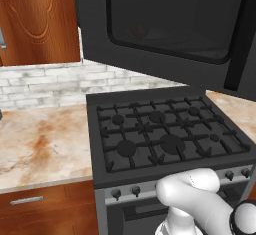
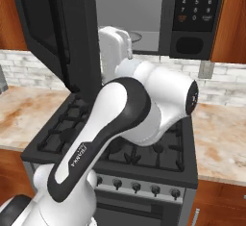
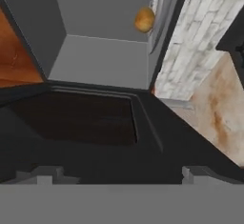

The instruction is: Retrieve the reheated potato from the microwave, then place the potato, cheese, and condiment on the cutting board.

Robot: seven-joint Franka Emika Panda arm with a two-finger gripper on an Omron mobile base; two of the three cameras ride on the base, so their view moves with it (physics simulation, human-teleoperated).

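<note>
Hand [image 3: 122, 175] released, its two small light grey tips well apart at the bottom of the hand view, gripping nothing and aimed toward the open microwave [image 3: 100, 51]. Inside that grey cavity the potato [image 3: 144, 19] sits as a small orange-brown lump at the far edge, next to the curved rim of the glass turntable [image 3: 159, 13], well apart from the fingertips. From the right base view the arm [image 2: 120, 119] rises in front of the stove [image 2: 158, 157] and reaches up to the microwave opening [image 2: 129, 13], with the keypad [image 2: 197, 4] to the right. From the left base view the dark window door [image 1: 170, 24] hangs swung open above the black gas stove [image 1: 165, 134]; a faint brownish shape shows through its glass. Marbled worktop [image 1: 40, 144] lies on either side of the stove, with a white brick wall [image 1: 50, 84] behind.
</note>
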